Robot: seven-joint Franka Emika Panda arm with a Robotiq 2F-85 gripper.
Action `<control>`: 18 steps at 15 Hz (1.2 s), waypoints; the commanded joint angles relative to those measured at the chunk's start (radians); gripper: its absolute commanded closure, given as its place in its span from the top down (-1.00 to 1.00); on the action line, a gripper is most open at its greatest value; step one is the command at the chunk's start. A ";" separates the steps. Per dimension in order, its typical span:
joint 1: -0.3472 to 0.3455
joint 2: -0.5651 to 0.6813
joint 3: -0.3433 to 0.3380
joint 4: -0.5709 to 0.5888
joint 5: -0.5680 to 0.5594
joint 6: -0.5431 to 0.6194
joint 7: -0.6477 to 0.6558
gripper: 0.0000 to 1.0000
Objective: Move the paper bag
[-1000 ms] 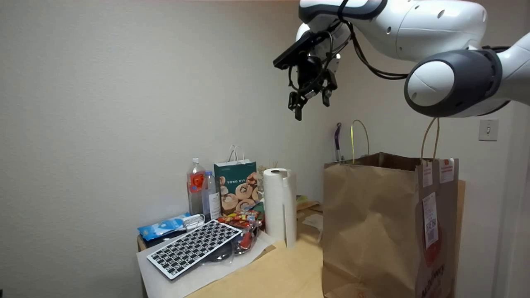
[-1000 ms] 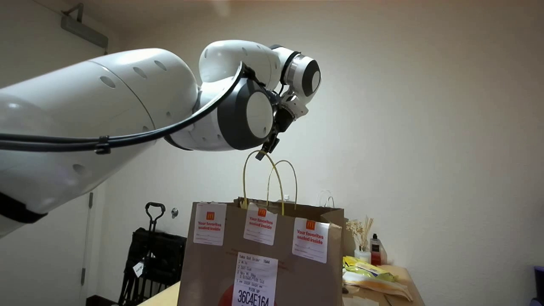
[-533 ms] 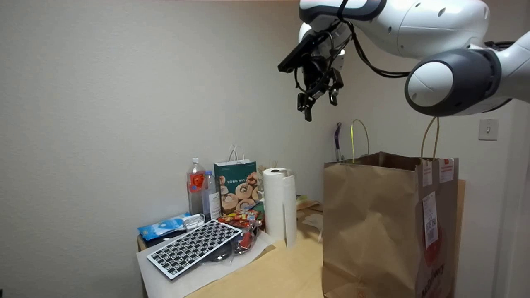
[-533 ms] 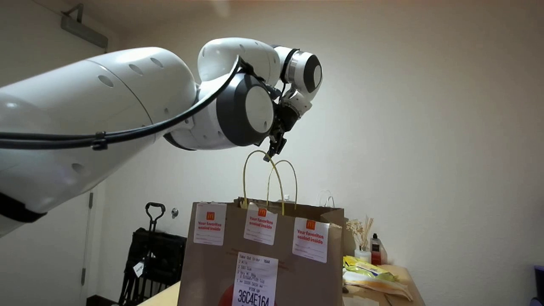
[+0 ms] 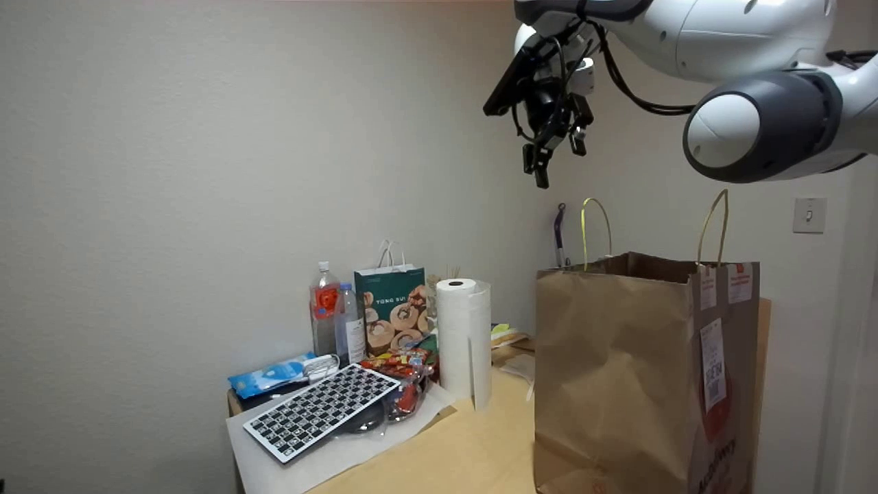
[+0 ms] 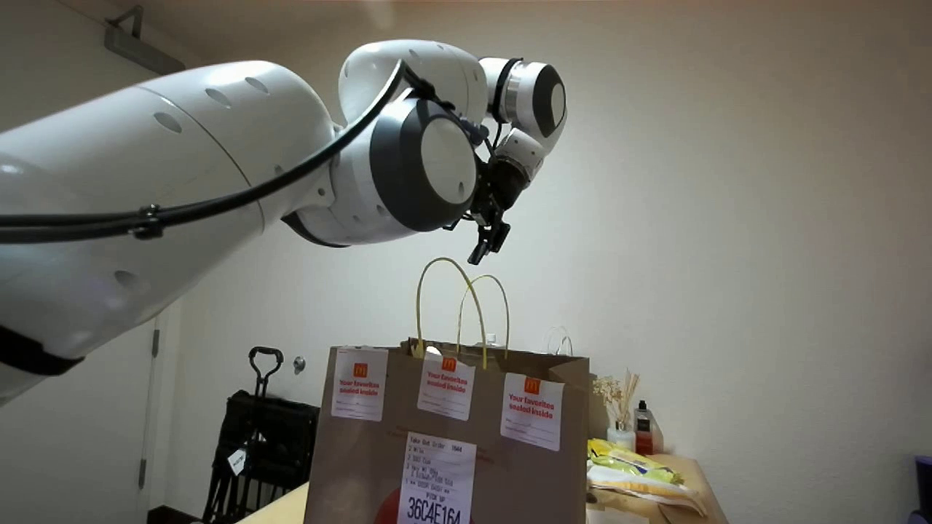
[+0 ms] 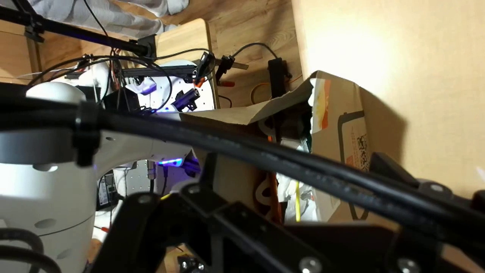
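The paper bag (image 5: 610,370) stands upright on the table, tall and brown, its top unsealed and two thin twisted handles (image 6: 480,313) sticking up. White stickers and a printed receipt show on one face in both exterior views. My gripper (image 5: 560,165) hangs above and to the side of the bag's rim in an exterior view, fingers spread and nothing between them. Seen from elsewhere, the gripper (image 6: 486,247) is over the handles without touching them visibly. In the wrist view the bag's wall (image 7: 337,102) and white contents lie beyond the spread fingers, partly hidden by a black cable (image 7: 265,151).
Beside the bag on the table (image 5: 480,446) stands a paper towel roll (image 5: 456,336). Farther along are a green printed bag (image 5: 391,302), bottles (image 5: 326,309) and a keyboard-like panel (image 5: 322,412). Yellow packets (image 6: 633,466) lie behind the bag; a folded black cart (image 6: 266,444) stands beyond.
The gripper has moved right and somewhat up in both exterior views, away from the handle it overlapped in an exterior view. Its fingers stay spread, and the paper bag has not moved.
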 commanded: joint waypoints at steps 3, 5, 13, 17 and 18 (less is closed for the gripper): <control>0.005 0.038 -0.015 -0.002 -0.095 -0.008 -0.235 1.00; -0.003 0.052 -0.020 -0.004 -0.126 -0.004 -0.308 1.00; -0.009 0.076 -0.008 -0.011 -0.116 0.012 -0.277 1.00; -0.002 0.097 -0.005 -0.011 -0.116 0.011 -0.290 1.00; -0.002 0.101 -0.004 -0.011 -0.115 0.011 -0.290 1.00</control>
